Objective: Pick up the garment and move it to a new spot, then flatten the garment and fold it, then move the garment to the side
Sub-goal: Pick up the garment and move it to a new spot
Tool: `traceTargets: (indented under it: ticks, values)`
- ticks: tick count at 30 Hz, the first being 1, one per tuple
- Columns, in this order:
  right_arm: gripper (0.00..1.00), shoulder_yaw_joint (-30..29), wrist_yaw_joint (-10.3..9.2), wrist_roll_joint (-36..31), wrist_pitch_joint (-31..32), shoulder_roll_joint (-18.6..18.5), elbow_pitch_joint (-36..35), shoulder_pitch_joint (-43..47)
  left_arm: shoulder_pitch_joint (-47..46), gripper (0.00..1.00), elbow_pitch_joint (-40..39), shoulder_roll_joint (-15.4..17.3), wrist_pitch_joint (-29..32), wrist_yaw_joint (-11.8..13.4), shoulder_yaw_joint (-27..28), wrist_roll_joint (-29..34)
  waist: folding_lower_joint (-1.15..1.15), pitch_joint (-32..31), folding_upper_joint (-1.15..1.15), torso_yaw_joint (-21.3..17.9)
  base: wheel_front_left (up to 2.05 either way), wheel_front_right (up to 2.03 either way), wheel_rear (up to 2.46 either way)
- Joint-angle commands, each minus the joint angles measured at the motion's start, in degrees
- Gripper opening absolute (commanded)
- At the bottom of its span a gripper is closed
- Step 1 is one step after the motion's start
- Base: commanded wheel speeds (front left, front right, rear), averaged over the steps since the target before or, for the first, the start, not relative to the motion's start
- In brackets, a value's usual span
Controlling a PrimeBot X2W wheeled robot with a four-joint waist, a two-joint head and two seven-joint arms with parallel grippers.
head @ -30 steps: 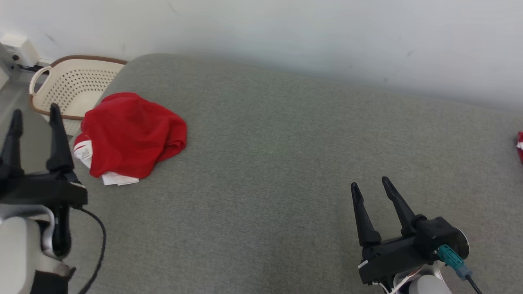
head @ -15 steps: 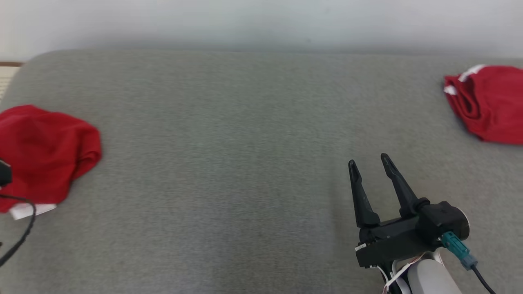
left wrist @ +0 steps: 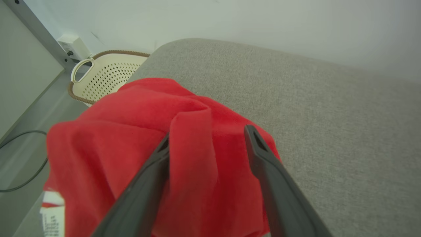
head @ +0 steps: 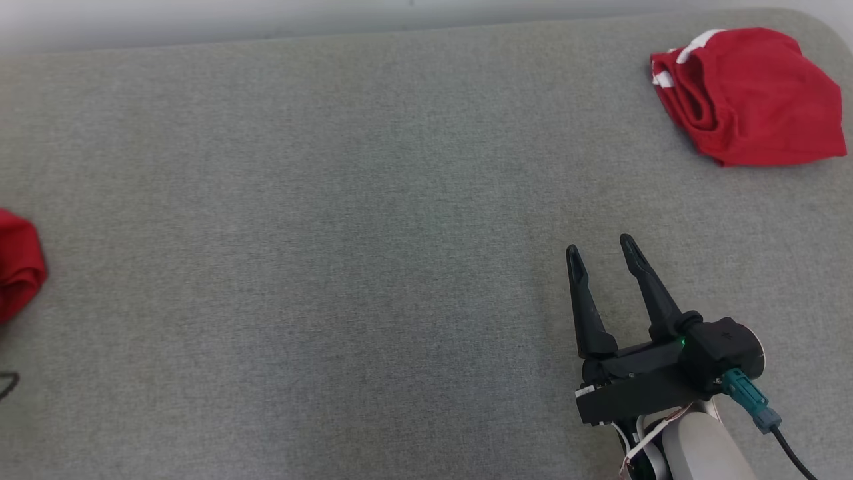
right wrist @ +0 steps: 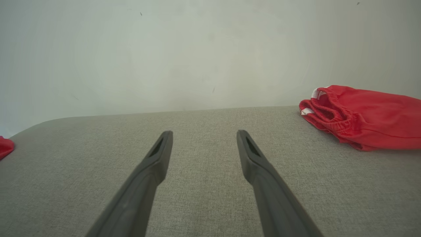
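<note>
The garment (left wrist: 131, 125) is a crumpled red heap with a white label, lying near the left end of the grey padded surface (head: 333, 233). Its edge also shows as the red garment (head: 16, 267) at the left border of the head view and as the garment (right wrist: 5, 146) at far left in the right wrist view. My left gripper (left wrist: 208, 133) is open, its two fingers standing either side of a raised fold of the cloth. My right gripper (head: 600, 245) is open over bare surface at the lower right, far from the heap; the right gripper (right wrist: 204, 132) has nothing between its fingers.
A second red garment (head: 753, 93), folded with white trim, lies at the far right corner; in the right wrist view this folded garment (right wrist: 365, 115) sits to the right. A cream perforated basket (left wrist: 108, 75) stands off the surface's left end, with a cable (left wrist: 23, 177) on the floor.
The head camera has swung right and downward: the crumpled garment slid to the picture's left edge, my left gripper left that view, and the folded garment came in at top right. My right gripper stays open.
</note>
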Motion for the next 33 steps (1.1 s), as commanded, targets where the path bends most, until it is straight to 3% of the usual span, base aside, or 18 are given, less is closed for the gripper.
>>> traceTargets:
  ticks: [1,11,12,13,14,26,33]
  values:
    - [1.00,0.0,-0.04,0.3,-0.3,0.1,0.0,-0.6,-0.2,1.00,1.2,0.6,1.1,0.3,-0.3,0.3,-0.01,1.0,-0.01,-1.2,0.00,0.00,0.00]
    - [1.00,0.0,-0.04,0.1,-0.3,0.1,0.7,-0.7,-0.2,1.00,9.3,0.4,8.0,1.8,-1.6,0.0,-0.01,0.7,-0.01,-1.0,0.00,0.00,0.00]
    - [1.00,0.1,-0.04,0.1,-0.3,0.0,0.8,-0.8,-0.2,0.83,9.4,0.6,7.6,2.2,-1.8,0.3,-0.01,0.7,-0.01,-0.9,0.00,0.00,0.00]
    - [1.00,0.1,-0.04,0.2,-0.3,-0.1,0.8,-0.8,-0.1,0.25,9.5,0.7,7.0,2.3,-2.0,0.5,-0.01,0.6,-0.01,-0.9,0.00,0.00,0.00]
    - [1.00,0.1,-0.04,0.2,-0.3,-0.2,0.9,-0.8,-0.2,0.00,9.6,0.7,6.7,2.3,-2.2,0.6,-0.01,0.5,-0.01,-0.8,0.00,0.00,0.00]
    - [1.00,0.3,-0.04,1.3,-0.3,-0.2,2.0,0.2,-3.1,0.00,6.3,0.7,-2.0,-0.9,-6.1,2.3,-0.01,-2.9,-0.01,0.9,0.00,0.00,0.00]
    - [1.00,-0.4,-0.04,1.6,-0.3,-0.1,2.3,1.4,-5.5,0.00,-0.4,-1.4,-5.9,-2.7,-9.9,2.7,-0.01,-5.3,-0.01,2.1,0.00,0.00,0.00]
